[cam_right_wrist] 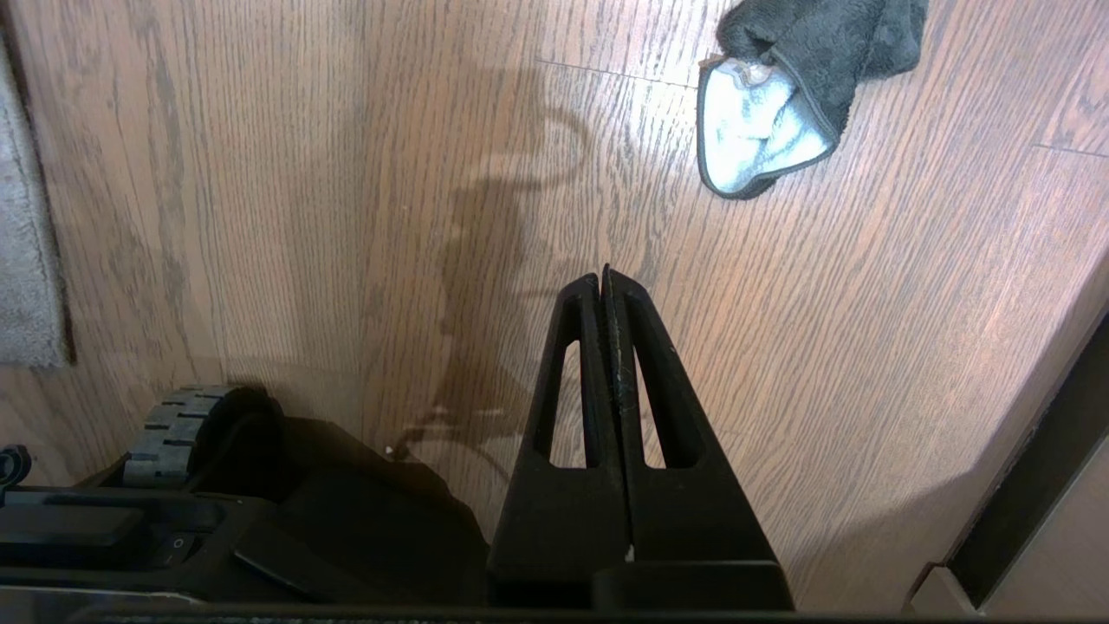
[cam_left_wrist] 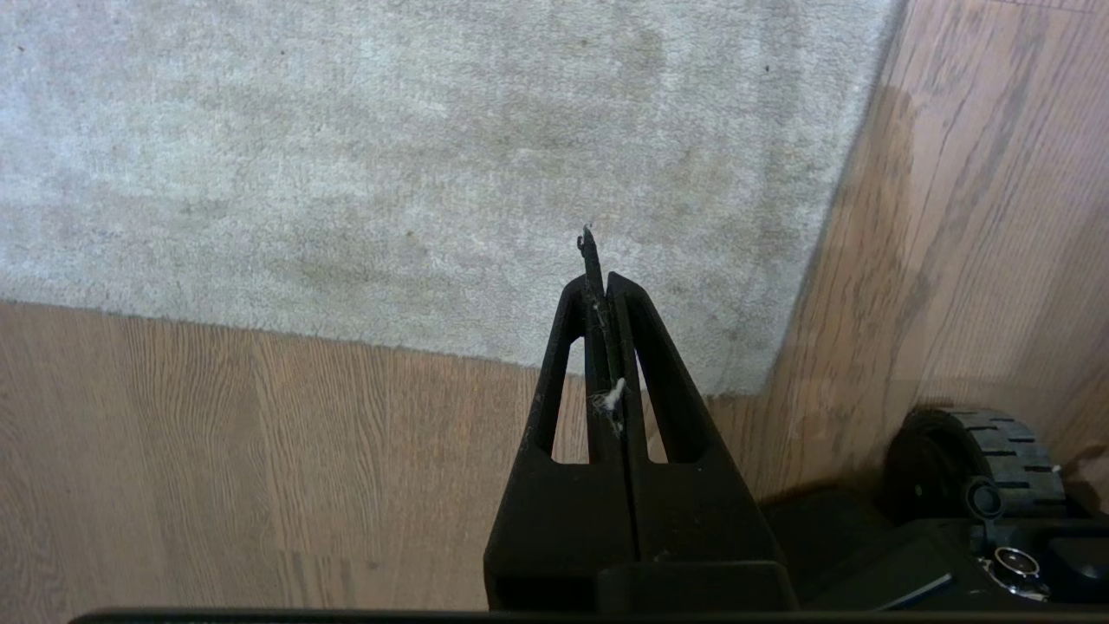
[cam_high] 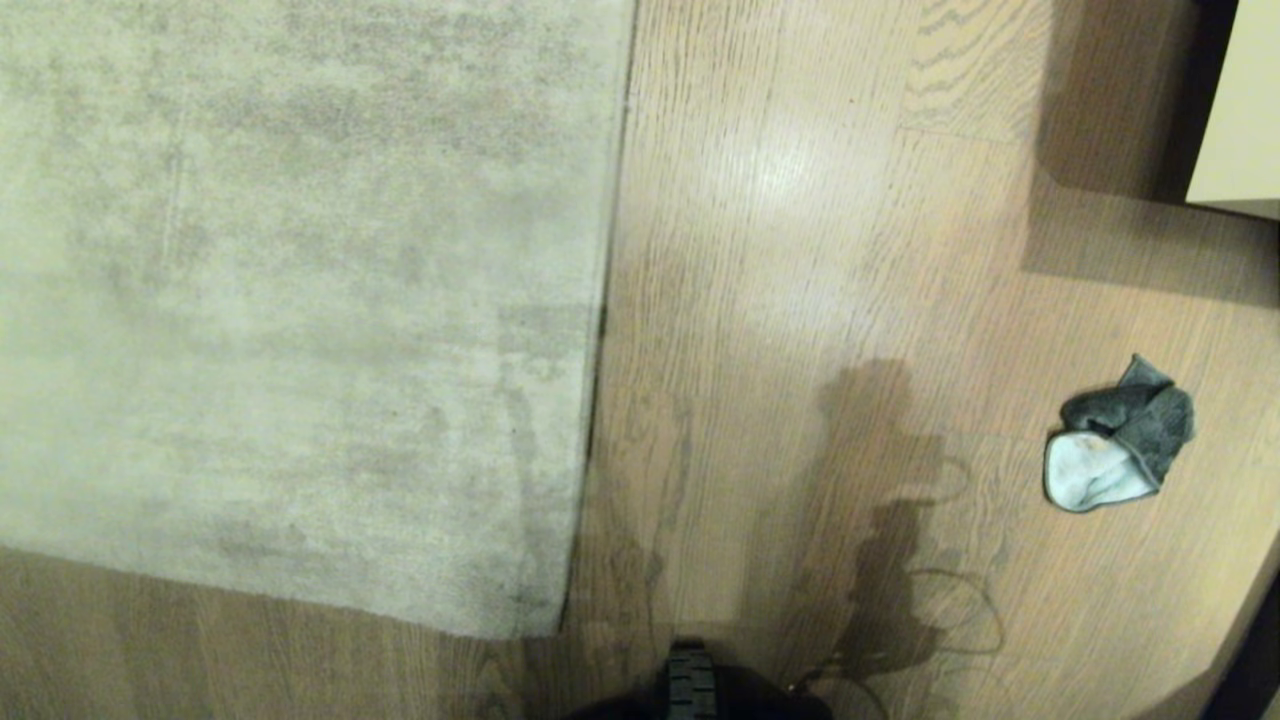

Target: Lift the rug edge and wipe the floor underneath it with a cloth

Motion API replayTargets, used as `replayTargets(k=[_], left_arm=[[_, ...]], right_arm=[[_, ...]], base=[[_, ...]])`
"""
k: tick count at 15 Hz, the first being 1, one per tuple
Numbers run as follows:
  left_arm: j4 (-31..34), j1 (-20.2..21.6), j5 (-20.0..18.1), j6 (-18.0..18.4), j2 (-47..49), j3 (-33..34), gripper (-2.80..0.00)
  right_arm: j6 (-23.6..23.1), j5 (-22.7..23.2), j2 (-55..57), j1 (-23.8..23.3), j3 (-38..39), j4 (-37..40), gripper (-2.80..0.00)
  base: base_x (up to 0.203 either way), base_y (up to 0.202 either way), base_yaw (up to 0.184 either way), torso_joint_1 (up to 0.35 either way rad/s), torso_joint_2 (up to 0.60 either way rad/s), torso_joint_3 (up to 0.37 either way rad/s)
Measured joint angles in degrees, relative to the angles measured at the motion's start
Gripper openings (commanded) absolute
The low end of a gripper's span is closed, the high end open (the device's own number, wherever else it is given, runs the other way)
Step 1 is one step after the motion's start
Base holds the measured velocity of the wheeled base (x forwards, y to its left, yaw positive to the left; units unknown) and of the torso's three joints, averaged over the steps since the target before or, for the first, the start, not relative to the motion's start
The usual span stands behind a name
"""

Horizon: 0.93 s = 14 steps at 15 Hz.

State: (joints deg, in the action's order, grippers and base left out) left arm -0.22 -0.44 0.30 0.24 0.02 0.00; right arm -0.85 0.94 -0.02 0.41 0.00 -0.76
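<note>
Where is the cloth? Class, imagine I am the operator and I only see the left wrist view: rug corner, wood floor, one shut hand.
Observer: The cloth lies on the floor to the robot's right, well apart from the rug.
Operator: Is the right hand holding it?
Observer: No. The right hand is shut and empty above bare floor, with the cloth lying ahead of it, untouched.
Operator: What does the cloth look like?
Observer: Crumpled, dark grey-green, with a pale inner face turned up.
Operator: Is the rug's edge lifted anywhere?
Observer: No, the head view shows it lying flat along both visible edges; the left hand is shut above its corner.
</note>
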Motion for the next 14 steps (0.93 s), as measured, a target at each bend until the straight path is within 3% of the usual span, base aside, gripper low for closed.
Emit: replayTargets(k=[14], left_arm=[[-0.1, 0.0, 0.0, -0.5, 0.0, 0.0, -2.80]], right_arm=[[0.0, 0.0, 0.0, 0.0, 0.0, 0.0, -2.80]], base=[[0.000, 0.000, 0.000, 0.000, 0.00, 0.000]])
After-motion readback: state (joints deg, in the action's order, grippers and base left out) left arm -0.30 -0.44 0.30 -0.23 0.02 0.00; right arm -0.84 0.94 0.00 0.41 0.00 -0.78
